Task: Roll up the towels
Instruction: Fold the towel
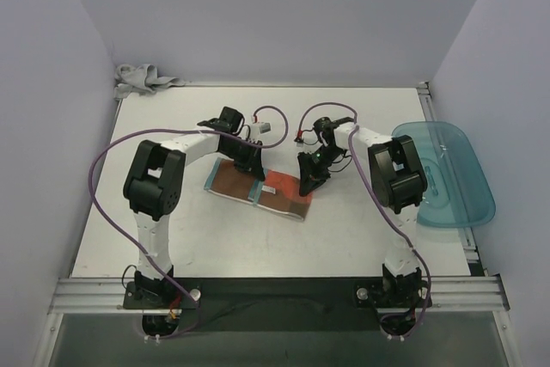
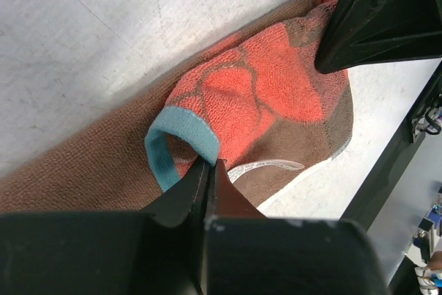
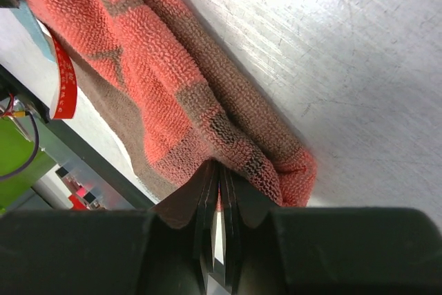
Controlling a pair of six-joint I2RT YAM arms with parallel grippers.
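The folded towel (image 1: 258,188) is lying on the table (image 1: 258,242) near its middle, between the two arms' forward ends. The left gripper (image 1: 250,163) is bearing down on this towel's left half, its tips pressed together on the cloth just beside a hanging loop (image 2: 166,153). The right gripper (image 1: 308,180) is sitting at the towel's right end, pinching a fold there. The bunched towel (image 1: 146,80) is lying in the far left corner against the wall, well apart from both grippers. A tray (image 1: 447,174) is resting at the table's right edge, to the right of the right arm.
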